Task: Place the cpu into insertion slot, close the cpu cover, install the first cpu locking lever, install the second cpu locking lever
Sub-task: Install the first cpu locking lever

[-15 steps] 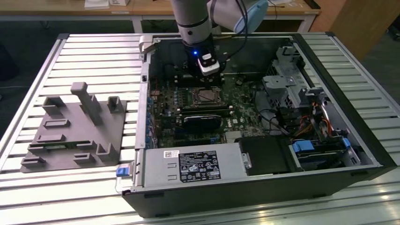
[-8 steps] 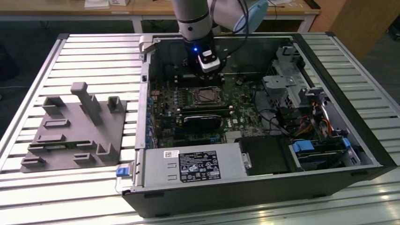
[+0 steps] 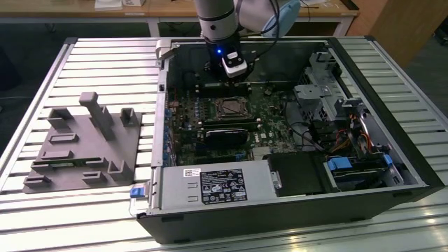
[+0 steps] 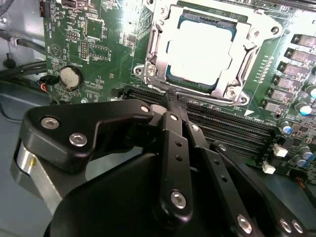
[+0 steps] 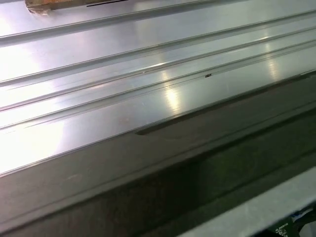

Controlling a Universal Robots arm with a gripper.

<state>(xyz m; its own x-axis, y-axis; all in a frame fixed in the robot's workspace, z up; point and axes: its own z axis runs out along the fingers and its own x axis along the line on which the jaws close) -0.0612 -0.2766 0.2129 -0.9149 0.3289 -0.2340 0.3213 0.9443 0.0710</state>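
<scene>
Cpu (image 4: 200, 47) seated under cpu cover (image 4: 163, 37), unlabelled.

I see the open black computer case (image 3: 294, 210) lying on the ribbed aluminium slat table (image 3: 105, 52). Grey moulded fixture block (image 3: 84, 144) sits on the table, off the case's side toward the exterior view's left, apart from it. Green motherboard (image 3: 210, 131) lies flat inside the case. Square silver-rimmed insertion slot (image 4: 202, 49) is set in the board; pale square cpu (image 4: 200, 47) lies in it, thin grey metal cpu cover (image 4: 247, 54) framing it. Long black memory slots (image 4: 222, 123) run just beside the socket. Black gripper (image 3: 227, 71) hangs above the board, behind the socket in the exterior view.
</scene>
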